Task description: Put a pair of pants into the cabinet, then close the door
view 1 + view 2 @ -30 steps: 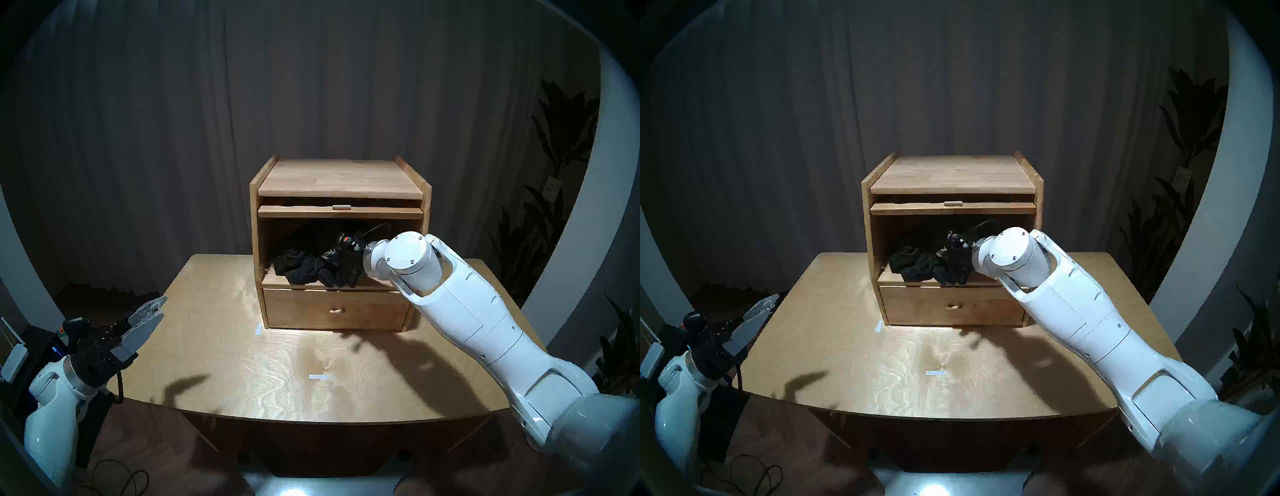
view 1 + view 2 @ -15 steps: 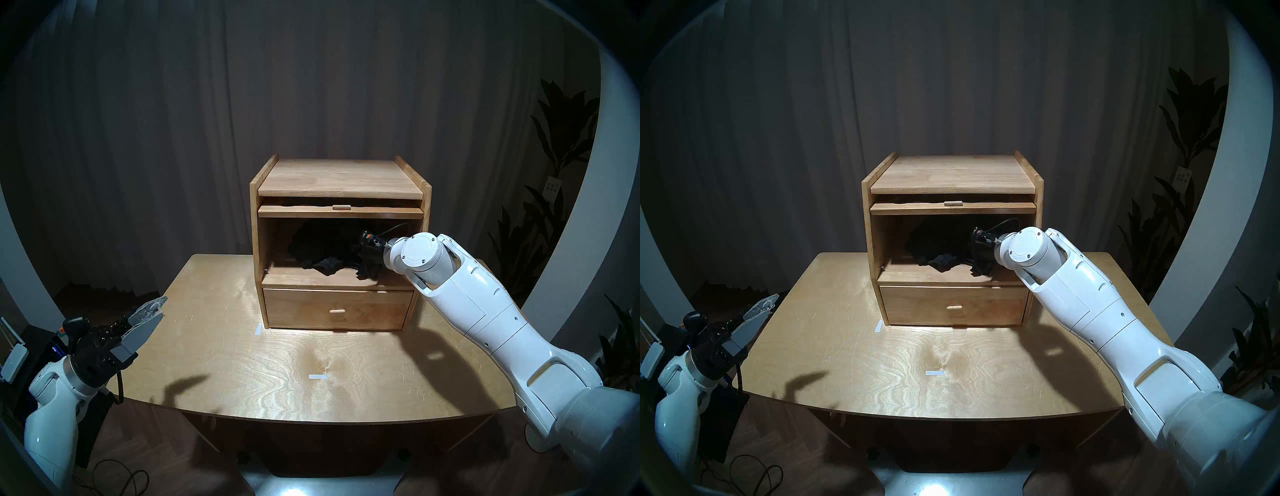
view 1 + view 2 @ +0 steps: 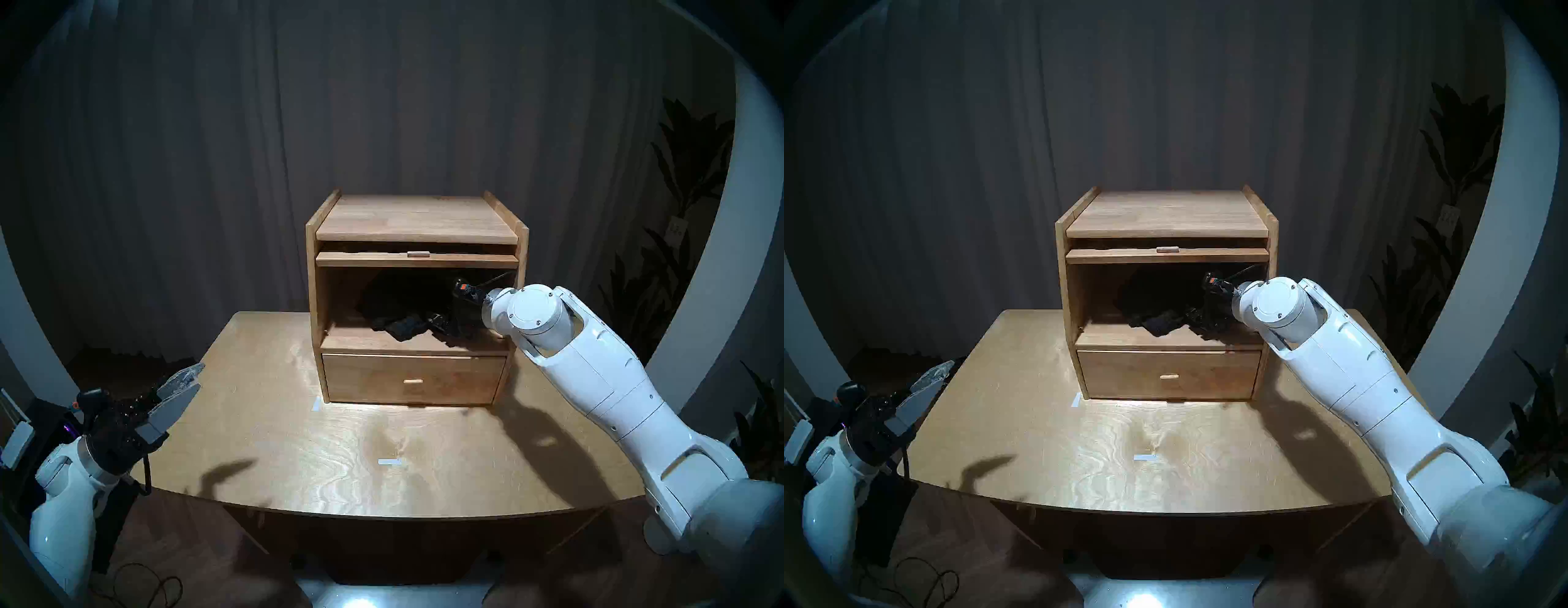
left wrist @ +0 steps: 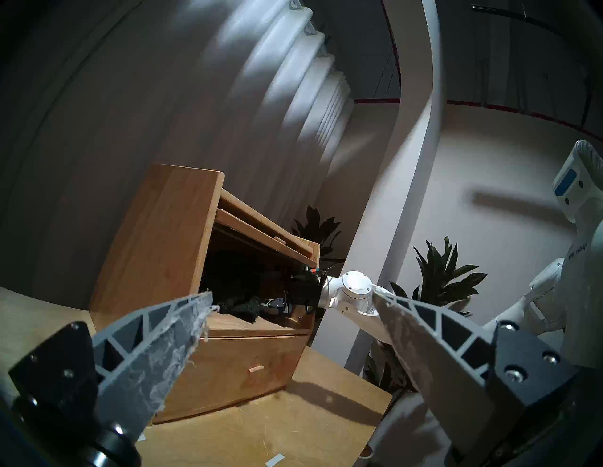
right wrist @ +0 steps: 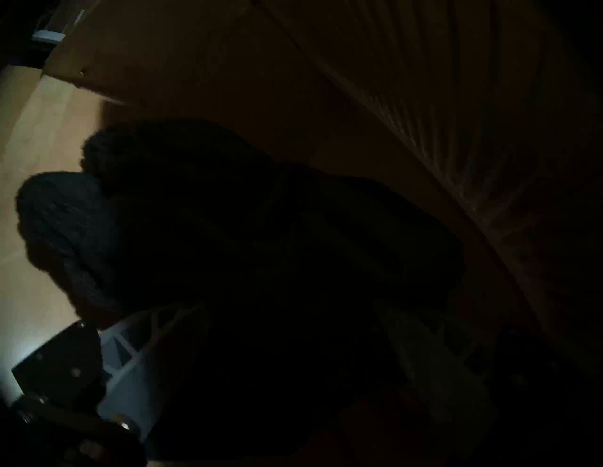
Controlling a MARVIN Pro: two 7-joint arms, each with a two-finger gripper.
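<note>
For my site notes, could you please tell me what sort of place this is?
Probably a staged indoor test room rather than a lived-in home: a lone cabinet on a plain wooden table, a dark curtain behind, and potted plants by the wall.

Dim room, one light from above/front. Glare patch on table (image 3: 382, 441) centre; hard arm shadows across it at left & right. Cabinet (image 3: 418, 220) top lit, interior near black. Fisheye bend + dark vignette in all views. Right wrist view almost fully dark, soft, only a lit wood strip at left edge. Left wrist view sharper, curtain streaked w/ light.
</note>
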